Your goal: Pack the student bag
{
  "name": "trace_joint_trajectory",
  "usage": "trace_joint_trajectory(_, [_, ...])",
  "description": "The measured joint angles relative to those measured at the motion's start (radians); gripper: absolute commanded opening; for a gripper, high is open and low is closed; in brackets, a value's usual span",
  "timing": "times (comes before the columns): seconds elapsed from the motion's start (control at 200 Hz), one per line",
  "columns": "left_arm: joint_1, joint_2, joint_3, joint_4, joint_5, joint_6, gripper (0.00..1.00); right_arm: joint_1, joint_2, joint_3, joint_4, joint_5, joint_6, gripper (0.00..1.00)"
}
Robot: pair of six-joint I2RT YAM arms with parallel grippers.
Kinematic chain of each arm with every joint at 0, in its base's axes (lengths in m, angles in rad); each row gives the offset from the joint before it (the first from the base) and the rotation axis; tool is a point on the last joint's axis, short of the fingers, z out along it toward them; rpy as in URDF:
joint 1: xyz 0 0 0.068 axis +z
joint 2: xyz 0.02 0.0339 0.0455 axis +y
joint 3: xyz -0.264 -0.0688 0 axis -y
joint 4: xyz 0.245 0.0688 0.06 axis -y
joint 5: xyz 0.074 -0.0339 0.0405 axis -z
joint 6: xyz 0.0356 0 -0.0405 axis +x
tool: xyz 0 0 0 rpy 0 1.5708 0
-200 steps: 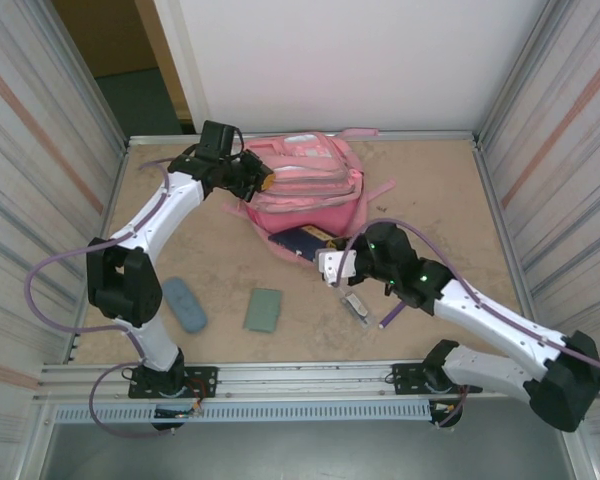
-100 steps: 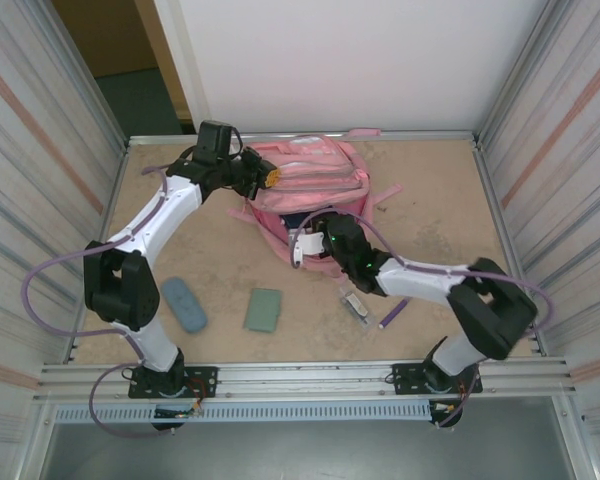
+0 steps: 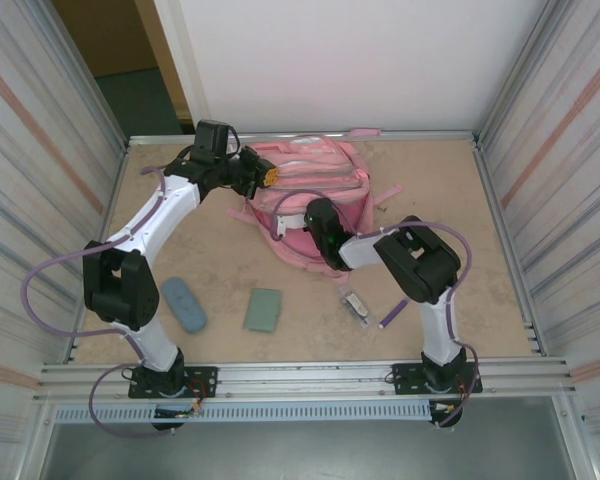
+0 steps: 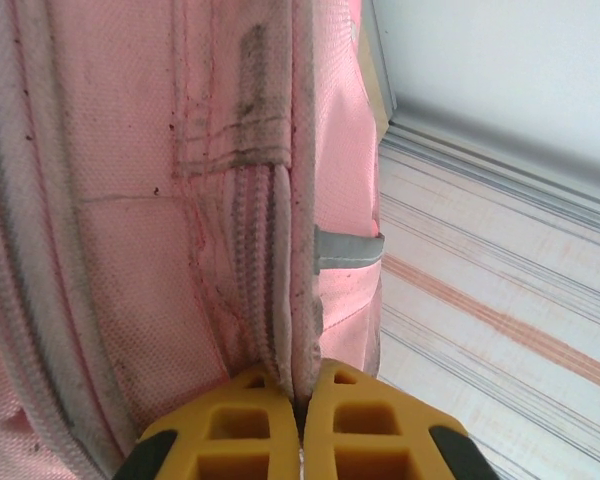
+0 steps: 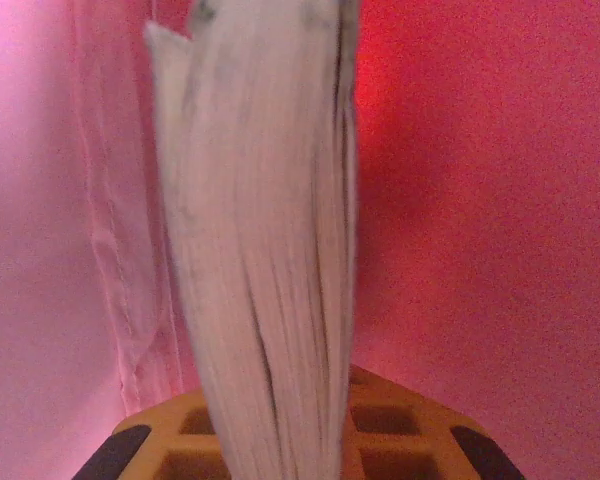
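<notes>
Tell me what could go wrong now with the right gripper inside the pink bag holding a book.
The left gripper pinches just a thin fabric edge of the student bag; if it slips, the opening may close on the right gripper.
The book sits close against the bag's pink inside, so it might snag, or drag the bag when that gripper pulls out.

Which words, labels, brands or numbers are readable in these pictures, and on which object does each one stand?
No text can be read.
student bag: plain pink fabric, no print visible.
book: page edges, no writing.
small grey object: any marking is too small to read.
</notes>
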Motion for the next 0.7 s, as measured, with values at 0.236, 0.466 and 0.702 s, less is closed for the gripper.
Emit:
trace_joint_trajectory(0.236, [0.003, 0.0, 0.001, 0.001, 0.0, 0.002, 0.0, -0.058, 0.14, 0.146, 0.002, -0.017, 0.002, 0.0])
trace_joint_trajectory(0.466, [0.016, 0.0, 0.005, 0.001, -0.01, 0.002, 0.0, -0.064, 0.216, 0.253, -0.032, -0.09, 0.026, 0.24])
trace_joint_trajectory(0.702, [0.018, 0.0, 0.018, -0.012, -0.023, 0.026, 0.0, -0.077, 0.207, 0.236, -0.066, -0.145, 0.054, 0.53])
